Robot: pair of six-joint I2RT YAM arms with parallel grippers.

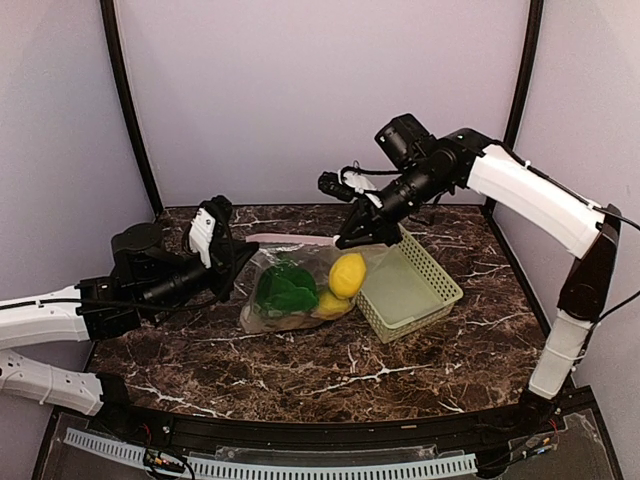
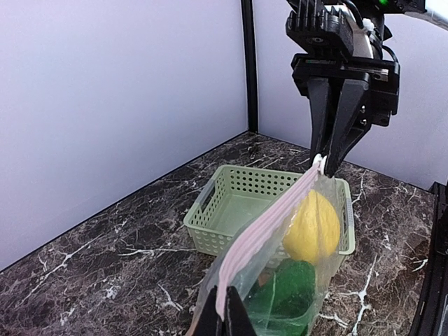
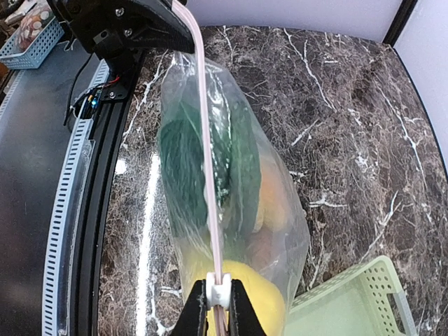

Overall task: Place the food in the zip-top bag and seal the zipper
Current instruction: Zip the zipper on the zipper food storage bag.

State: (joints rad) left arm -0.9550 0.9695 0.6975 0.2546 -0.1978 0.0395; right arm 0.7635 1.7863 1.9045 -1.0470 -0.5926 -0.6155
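Note:
The clear zip-top bag point(image 1: 290, 295) hangs stretched between my two grippers above the marble table. Inside it show the yellow lemon point(image 1: 347, 274), green pieces point(image 1: 285, 289), and an orange-yellow piece point(image 3: 274, 199). The pink zipper point(image 1: 290, 239) runs taut along the bag's top. My left gripper point(image 1: 240, 255) is shut on the zipper's left end point(image 2: 222, 308). My right gripper point(image 1: 352, 236) is shut on the white slider point(image 3: 219, 294) partway along the zipper. In the left wrist view the lemon point(image 2: 312, 225) sits above a green piece point(image 2: 290, 287).
A light green lattice basket point(image 1: 432, 272) stands to the right of the bag, touching or just behind its right side. Its rim also shows in the left wrist view point(image 2: 210, 203) and the right wrist view point(image 3: 350, 297). Purple walls enclose the table.

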